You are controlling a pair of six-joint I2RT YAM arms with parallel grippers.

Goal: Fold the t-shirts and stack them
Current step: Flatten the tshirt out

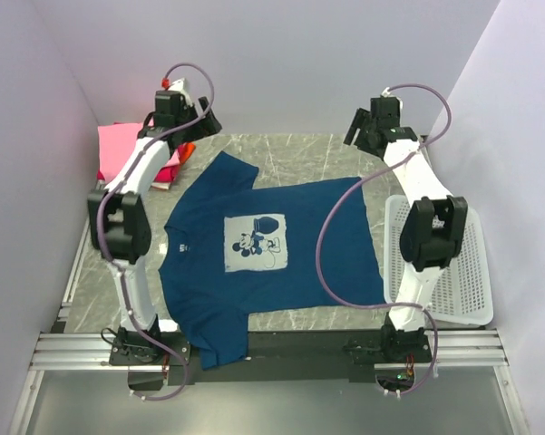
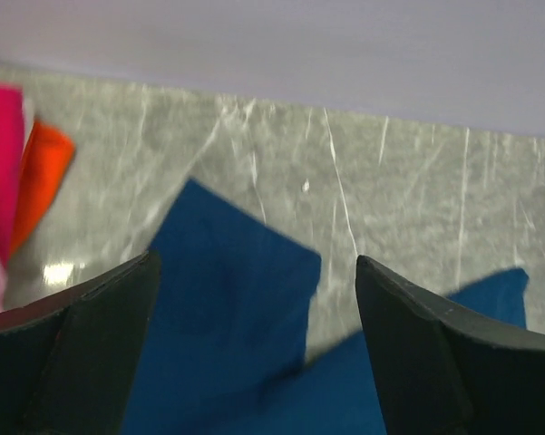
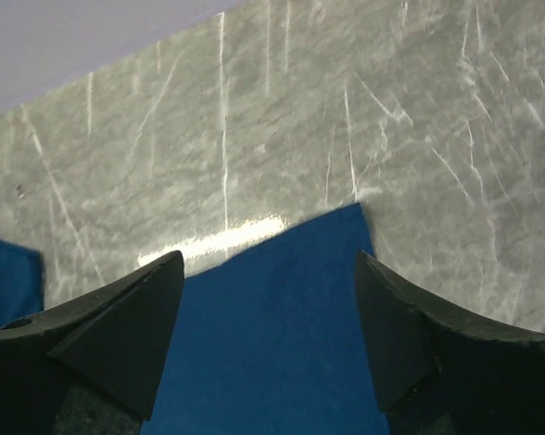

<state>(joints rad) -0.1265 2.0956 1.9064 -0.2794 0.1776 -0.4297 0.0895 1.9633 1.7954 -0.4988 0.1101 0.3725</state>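
Observation:
A dark blue t-shirt (image 1: 272,245) with a white square cartoon print lies spread flat on the grey marbled table, neck to the left. My left gripper (image 1: 175,111) hangs open above its far sleeve (image 2: 227,299), holding nothing. My right gripper (image 1: 374,127) hangs open above the shirt's far hem corner (image 3: 299,299), holding nothing. A stack of folded pink (image 1: 122,149), magenta-red and orange (image 2: 41,177) shirts sits at the far left of the table.
A white plastic mesh basket (image 1: 462,272) stands at the right edge of the table beside the right arm. Lilac walls close in the back and both sides. The shirt's near sleeve hangs over the black rail at the front edge (image 1: 308,344).

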